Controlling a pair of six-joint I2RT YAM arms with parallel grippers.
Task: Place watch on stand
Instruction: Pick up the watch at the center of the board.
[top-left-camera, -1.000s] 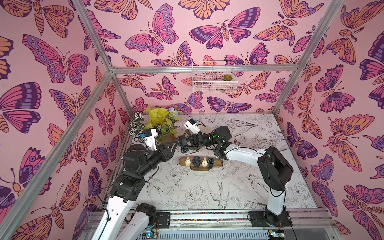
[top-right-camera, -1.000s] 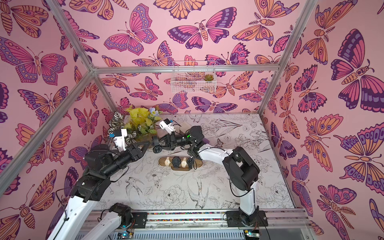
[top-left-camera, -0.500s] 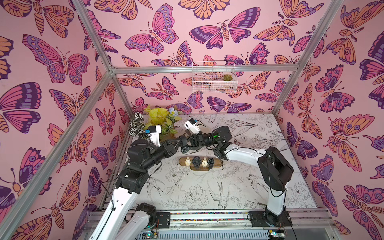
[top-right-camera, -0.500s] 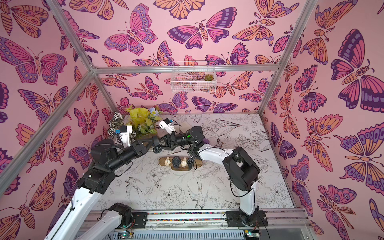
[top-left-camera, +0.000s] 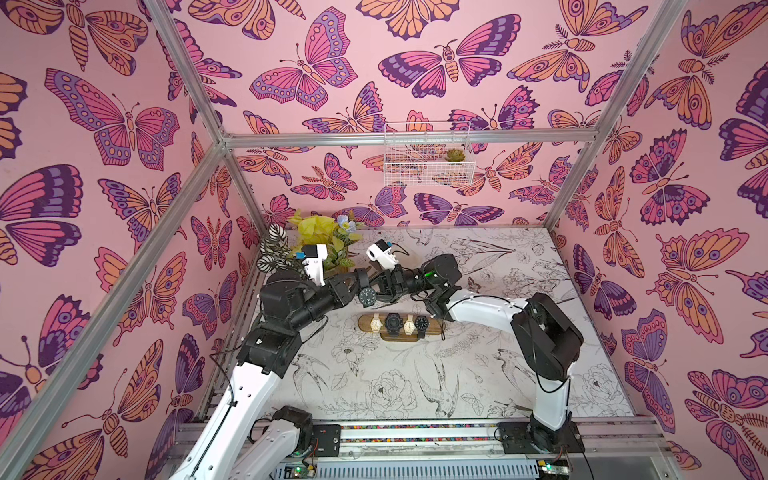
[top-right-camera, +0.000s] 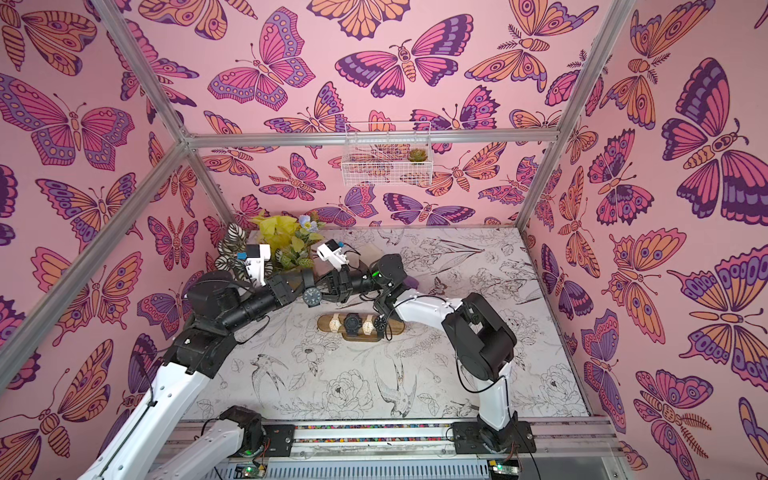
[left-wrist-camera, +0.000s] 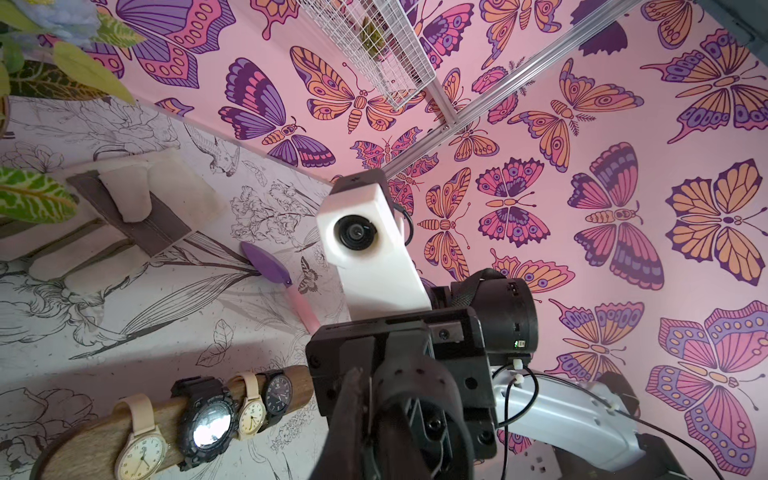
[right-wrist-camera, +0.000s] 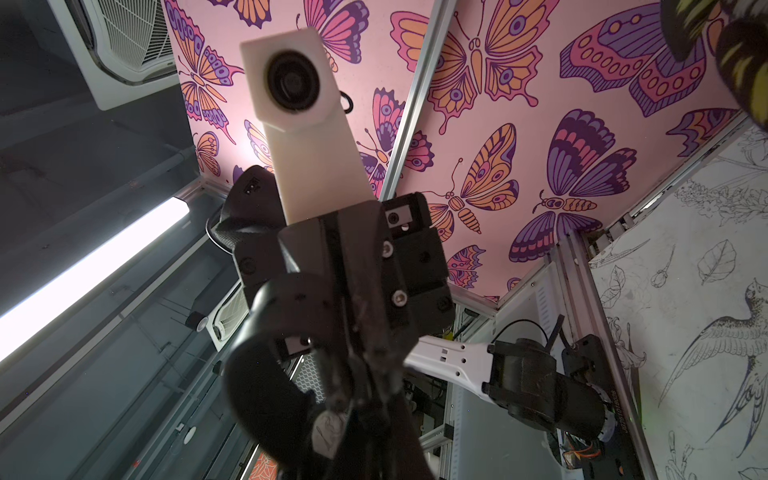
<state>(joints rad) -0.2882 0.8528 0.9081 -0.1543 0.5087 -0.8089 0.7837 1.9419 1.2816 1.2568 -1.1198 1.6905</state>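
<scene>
Since 1 second ago the left gripper (top-left-camera: 353, 286) has swung in, and its fingers are now closed on the strap of the watch (top-left-camera: 368, 296). Opposite it, the right gripper (top-left-camera: 384, 287) has its fingers at the same strap, but whether they pinch it cannot be told. The watch hangs in the air between them, dial up, with its strap running toward the back wall. It is behind the stand (top-left-camera: 363, 323), whose long axis lies left to right and which carries 4 watches (top-left-camera: 394, 323).

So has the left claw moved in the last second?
Yes. Against the stand, the left gripper has moved in toward the back wall, up to the hanging watch.
</scene>
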